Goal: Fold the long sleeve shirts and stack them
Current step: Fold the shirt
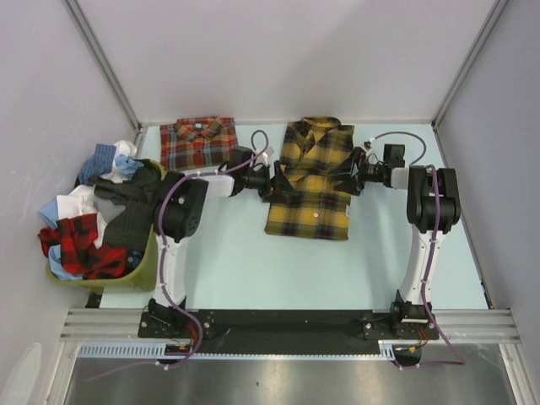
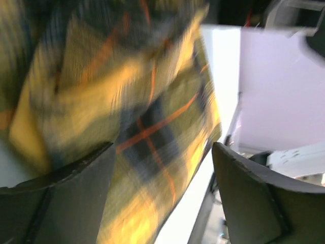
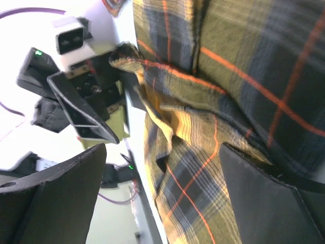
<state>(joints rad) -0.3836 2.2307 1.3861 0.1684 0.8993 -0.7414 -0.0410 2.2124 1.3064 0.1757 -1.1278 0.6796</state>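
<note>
Between the left gripper [image 1: 274,184] and right gripper [image 1: 350,180], both spread apart, lies the yellow shirt [image 1: 310,207], lengthwise near-to-far.

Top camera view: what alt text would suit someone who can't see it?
A yellow plaid shirt lies on a table, with the left gripper at one side edge and the right gripper at the other. A folded red plaid shirt lies behind it to the left; a green basket holds heaped clothes.
</note>
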